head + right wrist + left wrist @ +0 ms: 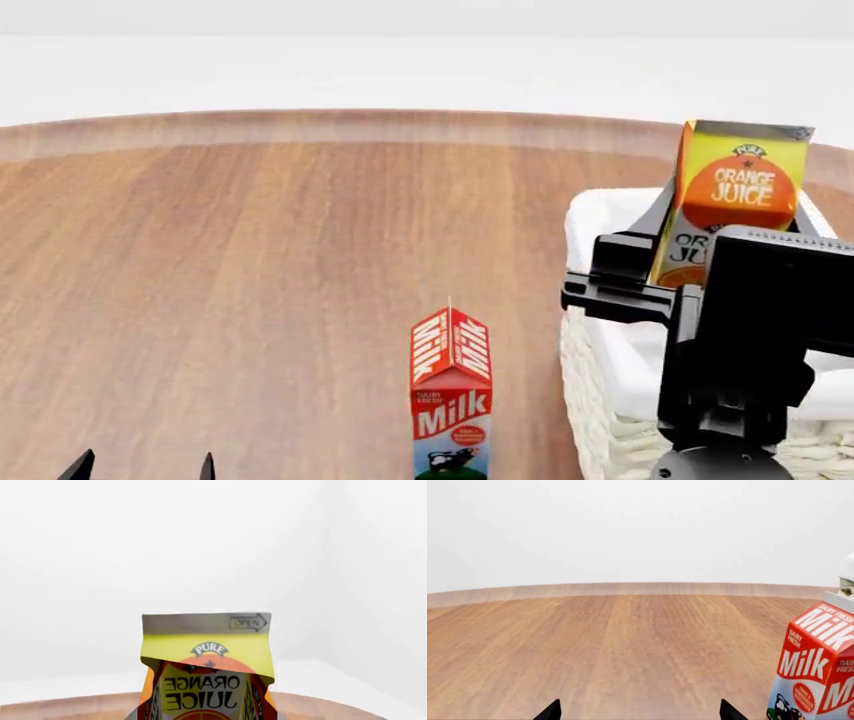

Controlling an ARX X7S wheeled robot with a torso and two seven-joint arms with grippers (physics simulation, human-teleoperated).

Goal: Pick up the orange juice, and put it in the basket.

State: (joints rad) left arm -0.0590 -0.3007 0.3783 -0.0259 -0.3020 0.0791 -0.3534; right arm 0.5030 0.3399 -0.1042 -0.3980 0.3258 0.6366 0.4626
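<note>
I am holding the right pincer (pixel 641 285) clenched on the orange juice (pixel 731 205), gripping the carton low on its body while the gable top stands clear above the fingers. In the head view the carton is sitting up in the air over the basket (pixel 601 400), above the near-left part of its opening, and it is not touching the rim or the liner. Its long axis is running close to upright, leaning only slightly. The right wrist view is showing the same carton (pixel 207 667) right in front of the lens, print reversed, so the load is lying directly between the fingers, and the fingertips themselves are showing at the bottom edge of that picture.

What the coming move turns on, as I am judging it: the basket is lying straight below the carton, so the way to go is down, keeping the carton upright. The right arm is the only one in play here.

Away from the basket, toward the robot's left, the Milk carton (pixel 450 395) is standing upright on the bench (pixel 267 250), just beside the basket's left wall but apart from it. Farther left again, the left pincer (pixel 144 468) is resting low with its fingers spread and nothing between them; its wrist view is showing bare bench and the Milk carton off to one side.
</note>
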